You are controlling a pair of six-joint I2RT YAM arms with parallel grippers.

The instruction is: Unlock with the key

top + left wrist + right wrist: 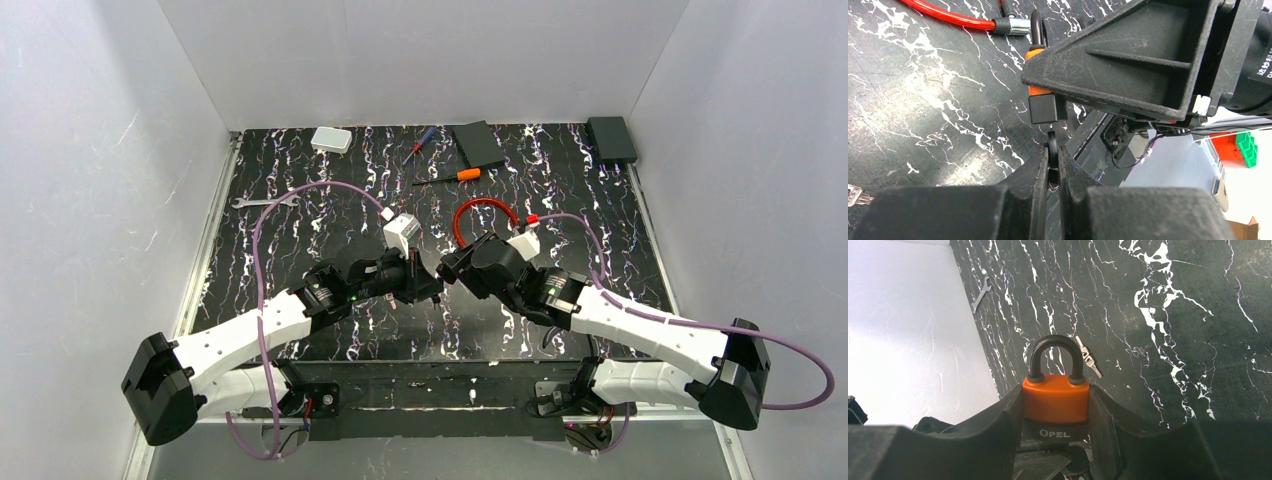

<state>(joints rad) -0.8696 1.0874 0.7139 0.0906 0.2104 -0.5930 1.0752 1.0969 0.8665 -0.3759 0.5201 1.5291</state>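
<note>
An orange padlock (pixel 1055 402) with a black base and a dark shackle (pixel 1055 346) is clamped upright by its sides in my right gripper (pixel 1055 412). Both shackle legs sit in the body. In the left wrist view the padlock (pixel 1045 102) hangs just ahead of my left gripper (pixel 1053 156), which is shut on the dark head of the key (pixel 1052 144). The key's short metal bit meets the lock's black underside. From above, the two grippers (pixel 437 280) meet nose to nose at the table's middle, hiding lock and key.
A red cable (pixel 480 207) loops just behind the grippers. Loose silver keys (pixel 1088 361) lie on the marble table beyond the lock. A wrench (pixel 262 201), an orange-handled screwdriver (pixel 455 176), a small screwdriver (pixel 418 146), a white box (pixel 331 139) and black pads (pixel 478 142) sit farther back.
</note>
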